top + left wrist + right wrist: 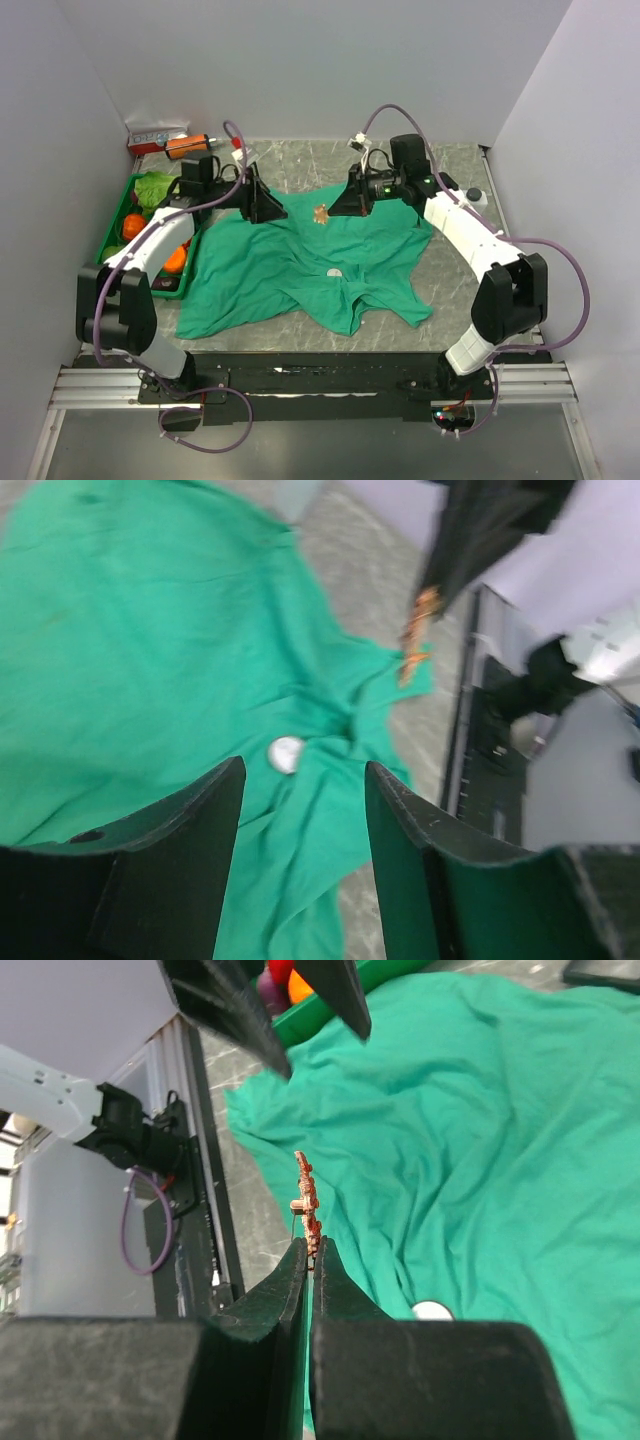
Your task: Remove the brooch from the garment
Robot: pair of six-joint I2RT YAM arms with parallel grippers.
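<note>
The right tool (312, 1247) is pinched shut on the brooch (306, 1200), which stands edge-on from its tips above the far edge of the teal garment (270, 270). The left tool (303, 770) hangs just opposite, jaws spread wide, gripping nothing. The garment lies crumpled on the desk (300, 165).

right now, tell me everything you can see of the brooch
The brooch is a tiny orange-gold ornament, metallic-looking with a knobbly outline. It stands edge-on, pinched at one end by the shut right gripper, sticking out past the fingertips. It appears held above the teal garment; any contact with fabric is unclear.
</note>
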